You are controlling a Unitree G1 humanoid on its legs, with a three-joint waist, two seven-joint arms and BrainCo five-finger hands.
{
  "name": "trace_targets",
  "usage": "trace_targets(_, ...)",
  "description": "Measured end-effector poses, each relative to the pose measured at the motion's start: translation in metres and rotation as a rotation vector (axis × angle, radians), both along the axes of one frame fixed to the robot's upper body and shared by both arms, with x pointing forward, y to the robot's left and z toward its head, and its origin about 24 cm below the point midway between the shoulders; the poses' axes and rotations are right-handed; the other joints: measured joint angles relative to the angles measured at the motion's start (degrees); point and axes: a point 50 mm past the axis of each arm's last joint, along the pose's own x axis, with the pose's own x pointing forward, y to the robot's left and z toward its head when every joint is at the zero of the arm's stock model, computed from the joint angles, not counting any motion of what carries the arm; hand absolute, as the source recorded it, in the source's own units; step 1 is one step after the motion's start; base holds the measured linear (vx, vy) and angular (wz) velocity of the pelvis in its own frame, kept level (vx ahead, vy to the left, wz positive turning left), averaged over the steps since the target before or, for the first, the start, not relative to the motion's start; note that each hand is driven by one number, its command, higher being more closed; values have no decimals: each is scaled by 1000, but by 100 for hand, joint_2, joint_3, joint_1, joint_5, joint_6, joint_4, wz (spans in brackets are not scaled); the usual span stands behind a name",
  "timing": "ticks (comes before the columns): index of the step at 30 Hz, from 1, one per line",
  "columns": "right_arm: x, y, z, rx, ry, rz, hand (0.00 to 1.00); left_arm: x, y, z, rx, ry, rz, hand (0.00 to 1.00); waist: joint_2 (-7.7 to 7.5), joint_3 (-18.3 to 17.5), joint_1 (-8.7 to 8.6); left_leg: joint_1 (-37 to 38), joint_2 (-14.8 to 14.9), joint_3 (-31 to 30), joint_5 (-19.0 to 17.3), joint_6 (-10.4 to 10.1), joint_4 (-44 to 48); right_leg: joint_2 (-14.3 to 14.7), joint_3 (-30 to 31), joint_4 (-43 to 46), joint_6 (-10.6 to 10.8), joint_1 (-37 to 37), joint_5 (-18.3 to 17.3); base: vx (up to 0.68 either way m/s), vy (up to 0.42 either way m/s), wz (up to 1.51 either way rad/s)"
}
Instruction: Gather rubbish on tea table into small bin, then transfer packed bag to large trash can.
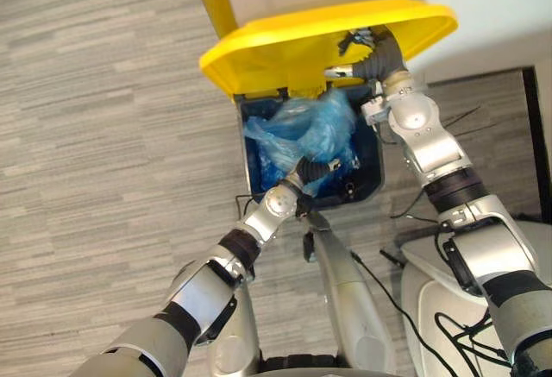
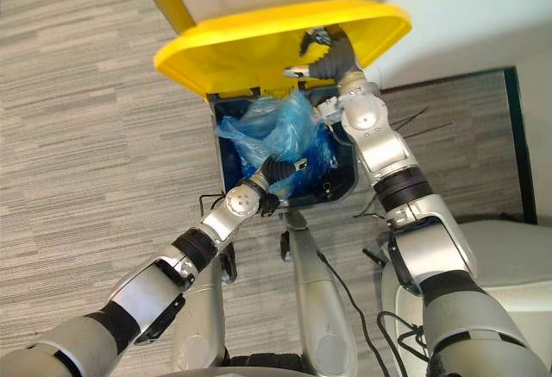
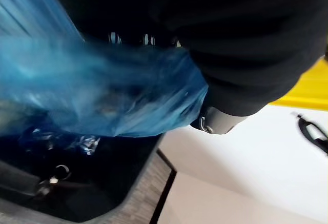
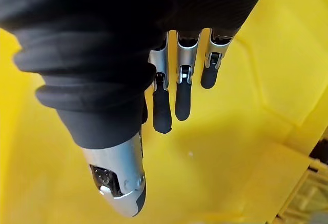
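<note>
A: Right hand [image 4: 183,88]: state to be logged first.

B: Entered as spread open. The fingers are held straight and side by side, the thumb is set apart, and the dark tips are laid against the underside of the yellow lid [image 1: 285,45]. Nothing is gripped. The lid is propped up by the flat of the hand and is raised on the far side of the can.

A: And the left hand [image 1: 315,172]?

B: It is seen just inside the near rim of the large trash can [image 1: 377,168], with the wrist over the edge. It is touched by the blue bag [image 1: 306,127]; in the left wrist view the blue film is spread right across the front of the hand. Whether the bag is clasped or merely lying against the hand cannot be told.

A: Position of the bag?

B: Recorded inside the can's dark blue body, below the raised lid. It is crumpled and bulging, and its top is seen about level with the rim. Most of it is placed toward the far and left part of the opening; the right part of the opening is left dark.

A: Surroundings?

B: The can is stood on a grey wood-grain floor [image 1: 103,135]. A white wall [image 1: 509,6] is seen behind it to the right, and a dark strip of flooring [image 1: 496,105] is noted at the wall's foot, beside the right arm.
</note>
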Motion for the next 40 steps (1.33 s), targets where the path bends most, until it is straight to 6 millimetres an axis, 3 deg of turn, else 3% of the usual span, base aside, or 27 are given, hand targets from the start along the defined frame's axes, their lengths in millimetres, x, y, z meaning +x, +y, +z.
trace_targets(2, -3, 15, -3, 9, 3, 35, 0, 2, 8, -3, -4, 9, 53, 0, 4, 7, 21, -13, 89, 101, -66, 13, 59, 38, 27, -4, -53, -21, 37, 22, 12, -21)
trace_targets(10, -9, 27, -2, -21, -36, 55, 0, -4, 18, -22, 35, 46, 150, 0, 8, 3, 92, 182, 97, 145, -36, -30, -59, -34, -41, 96, -171, 79, -3, 45, 1, 5)
trace_targets(14, -18, 18, -29, -5, -2, 48, 0, -13, 22, -35, -4, 86, 185, 0, -11, -16, 122, 698, 40, 119, 119, -110, -378, -202, -212, 134, -276, 554, -131, 45, 1, 35)
trace_targets(17, -29, -1, -67, 61, 81, 8, 0, -24, 28, -43, -44, 94, 202, 0, -52, -42, 179, 1117, -65, 49, 214, -100, -487, -421, -382, 409, -228, 926, -376, 15, 8, 51)
trace_targets(19, -39, -20, -113, 126, 211, -68, 0, -38, 43, -63, -50, 149, 236, 0, -113, -128, 272, 1507, -187, -6, 224, -98, -546, -522, -414, 580, -179, 1266, -525, -12, 67, 26)
trace_targets(20, -46, -32, -141, 157, 298, -117, 0, -46, 59, -78, -23, 181, 266, 0, -166, -155, 307, 1762, -284, -45, 224, -92, -599, -573, -388, 614, -176, 1510, -552, -44, 88, 11)
trace_targets(21, -50, -38, -154, 162, 339, -140, 0, -51, 67, -84, -11, 196, 281, 0, -189, -166, 310, 1901, -330, -40, 235, -72, -638, -605, -367, 603, -175, 1630, -552, -79, 97, 9)
trace_targets(23, -66, -62, -195, 172, 465, -236, 0, -73, 102, -111, 32, 278, 358, 0, -324, -237, 280, 2315, -543, 46, 312, 61, -794, -766, -256, 597, -90, 1952, -536, -134, 127, -2)
trace_targets(24, -80, -76, -218, 159, 538, -288, 0, -88, 123, -125, 38, 327, 417, 0, -412, -349, 284, 2423, -646, 133, 349, 128, -817, -830, -156, 533, 46, 2028, -441, -157, 135, -17)
trace_targets(25, -87, -83, -227, 158, 567, -313, 0, -96, 134, -130, 35, 351, 445, 0, -443, -429, 287, 2422, -652, 155, 362, 174, -815, -834, -130, 470, 121, 2031, -373, -159, 99, -29)
trace_targets(26, -103, -96, -245, 155, 634, -356, 0, -115, 154, -141, 19, 402, 500, 0, -455, -611, 296, 2410, -557, 316, 478, 351, -888, -823, -64, 176, 370, 2072, -270, -174, 50, -36)
trace_targets(29, -141, -115, -290, 108, 824, -412, 0, -166, 199, -160, -41, 514, 662, 0, -453, -762, 256, 2740, -437, 476, 876, 342, -1458, -889, -146, 2280, -276, 1978, -788, -169, 2, -24)
trace_targets(30, -161, -121, -307, 87, 905, -430, 0, -188, 212, -166, -53, 555, 718, 0, -399, -951, 260, 2836, -389, 492, 1108, 272, -1813, -978, -187, 2827, -315, 2161, -995, -116, -55, -11)
trace_targets(31, -170, -123, -314, 72, 938, -434, 0, -199, 217, -168, -60, 572, 742, 0, -355, -1053, 267, 2857, -346, 506, 1200, 244, -1972, -1027, -184, 2996, -296, 2287, -1092, -77, -128, -18)
trace_targets(33, -200, -130, -331, 48, 1031, -452, 0, -236, 229, -173, -85, 636, 806, 0, -457, -1483, 319, 2830, -261, 618, 1438, 84, -2361, -1462, -63, 3067, -179, 2903, -1141, -33, -206, -35)
trace_targets(34, -206, -133, -333, 45, 1042, -464, 0, -242, 229, -174, -85, 647, 807, 0, -509, -1556, 327, 2797, -254, 636, 1457, 38, -2373, -1544, 17, 2803, 20, 3101, -1258, -20, -269, -43)
trace_targets(35, -212, -141, -336, 25, 1056, -497, 0, -247, 228, -176, -104, 665, 820, 0, -493, -1634, 349, 2785, -225, 576, 1554, -104, -2551, -1364, -83, 2171, 277, 3339, -1473, -37, -244, -54)
trace_targets(36, -216, -148, -339, 18, 1072, -525, 0, -251, 219, -181, -138, 691, 808, 0, -373, -1764, 438, 2794, -239, 434, 1654, -131, -2829, -1175, -109, 1619, 279, 3424, -1477, -28, -220, -101)
trace_targets(37, -219, -155, -341, 18, 1081, -552, 0, -253, 211, -183, -176, 704, 794, 0, -293, -1918, 511, 2819, -279, 351, 1792, 9, -3198, -1007, -113, 774, 264, 3596, -1482, -31, -124, -106)
trace_targets(38, -220, -157, -342, 20, 1085, -560, 0, -256, 209, -185, -182, 714, 794, 0, -265, -1964, 528, 2813, -273, 327, 1906, 2, -3322, -940, -112, 365, 201, 3706, -1503, -41, -130, -99)
trace_targets(39, -223, -162, -345, 20, 1103, -579, 0, -255, 205, -189, -193, 728, 788, 0, -157, -2003, 522, 2812, -204, 283, 1989, -84, -3433, -820, -118, -13, -3, 3789, -1404, -67, -143, -41)
trace_targets(40, -233, -170, -353, 20, 1154, -613, 0, -253, 204, -193, -200, 748, 778, 0, -76, -2064, 389, 2857, -193, 210, 2111, 21, -3602, -750, -181, -231, -39, 3873, -1288, -53, -114, -17)
